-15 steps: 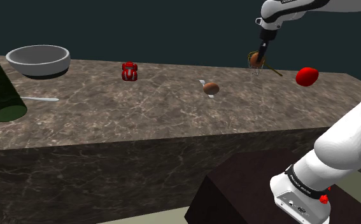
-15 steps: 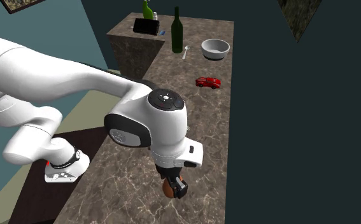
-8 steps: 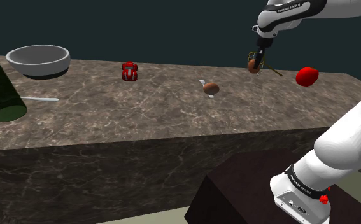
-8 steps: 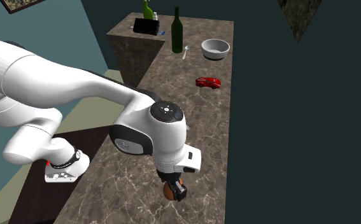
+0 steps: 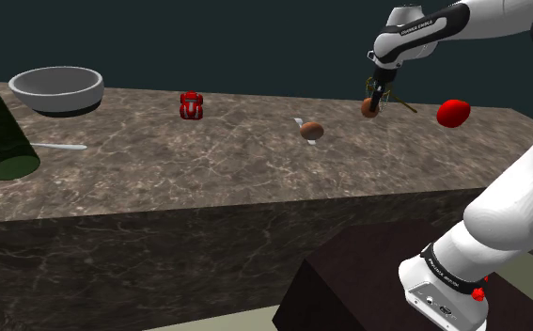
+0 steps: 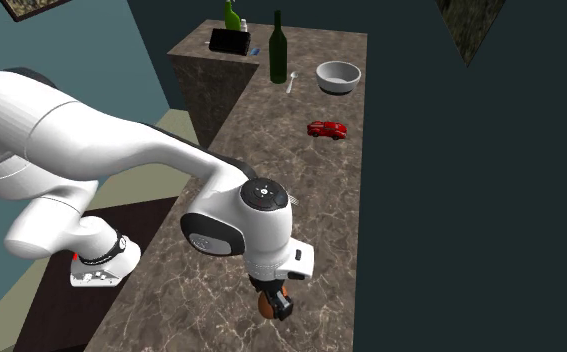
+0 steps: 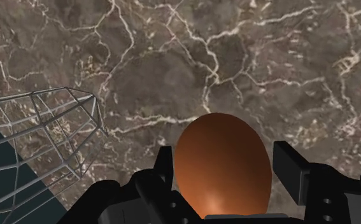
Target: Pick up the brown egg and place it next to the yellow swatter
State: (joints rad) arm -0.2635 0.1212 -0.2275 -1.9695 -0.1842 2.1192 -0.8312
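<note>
Gripper (image 5: 374, 102): clasping the egg between both fingers.
Egg (image 7: 220, 167): in the gripper, over the counter's (image 5: 161, 160) far side, shoulder view's right.
Swatter (image 7: 51, 127): just beside the egg.

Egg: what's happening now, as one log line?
tool: shut on brown egg | egg: over counter, beside swatter wire head | placed: not yet
</note>
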